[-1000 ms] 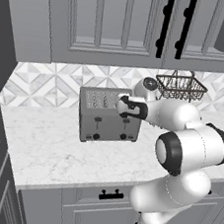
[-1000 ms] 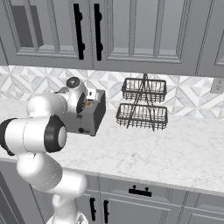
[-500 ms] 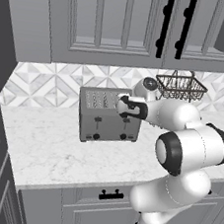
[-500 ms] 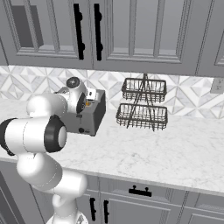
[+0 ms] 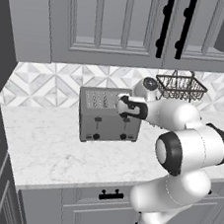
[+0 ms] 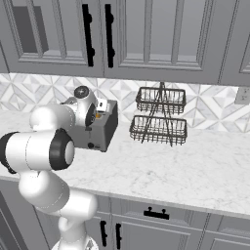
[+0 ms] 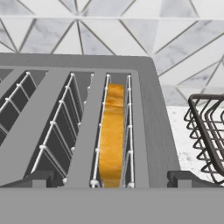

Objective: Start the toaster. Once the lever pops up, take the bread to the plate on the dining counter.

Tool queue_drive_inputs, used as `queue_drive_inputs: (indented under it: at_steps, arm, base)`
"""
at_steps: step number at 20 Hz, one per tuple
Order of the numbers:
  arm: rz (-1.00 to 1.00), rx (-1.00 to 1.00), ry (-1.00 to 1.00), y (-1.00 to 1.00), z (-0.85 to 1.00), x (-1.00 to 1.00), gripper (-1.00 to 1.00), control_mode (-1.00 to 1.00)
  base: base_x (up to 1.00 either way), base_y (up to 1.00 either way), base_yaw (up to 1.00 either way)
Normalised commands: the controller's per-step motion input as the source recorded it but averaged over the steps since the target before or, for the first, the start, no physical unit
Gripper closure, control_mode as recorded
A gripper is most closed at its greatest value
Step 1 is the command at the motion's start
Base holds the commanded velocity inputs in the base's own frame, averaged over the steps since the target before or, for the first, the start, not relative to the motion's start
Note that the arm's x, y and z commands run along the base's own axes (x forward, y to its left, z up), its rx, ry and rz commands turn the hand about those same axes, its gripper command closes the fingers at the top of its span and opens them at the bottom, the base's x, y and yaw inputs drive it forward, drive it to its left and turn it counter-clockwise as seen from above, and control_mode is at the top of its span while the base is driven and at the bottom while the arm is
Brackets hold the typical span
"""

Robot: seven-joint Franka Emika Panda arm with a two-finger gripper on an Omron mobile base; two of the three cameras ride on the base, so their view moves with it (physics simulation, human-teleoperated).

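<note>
The bread sits down in the rightmost slot of the toaster, edge-on between the wire guides, its orange-brown crust level with or a little below the top face. The toaster stands on the marble worktop against the patterned backsplash, with a two-tier wire basket well to its right. The tool hovers directly over that slot, its dark tips spread wide on either side of the slice and touching nothing; it holds nothing.

On the toaster's front, the rightmost lever shows as a black tab in its slit, partly covered by the arm. Whether it is pressed down or has popped up cannot be told for sure, though the hand poised above the bread suggests the toasting step is behind and the pick-up is in hand.

Judged from this, the slice is not yet gripped or lifted. Left to do: close on the bread, draw it straight up out of the guides, carry it to the dining counter and set it on the plate.
</note>
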Motion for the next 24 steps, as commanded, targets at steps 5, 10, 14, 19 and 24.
queue_drive_inputs:
  at_steps: [5,10,14,19,24]
  arm:
    - [0.0,0.0,0.0,0.0,0.0,0.0,-1.0,-1.0]
    - [0.0,0.0,0.0,0.0,0.0,0.0,-1.0,-1.0]
    - [0.0,0.0,0.0,0.0,0.0,0.0,-1.0,-1.0]
    - [0.0,0.0,0.0,0.0,0.0,0.0,-1.0,-1.0]
    - [0.0,0.0,0.0,0.0,0.0,0.0,-1.0,-1.0]
  base:
    - [0.0,0.0,0.0]
    - [0.0,0.0,0.0]
    - [0.0,0.0,0.0]
    - [0.0,0.0,0.0]
    - [0.0,0.0,0.0]
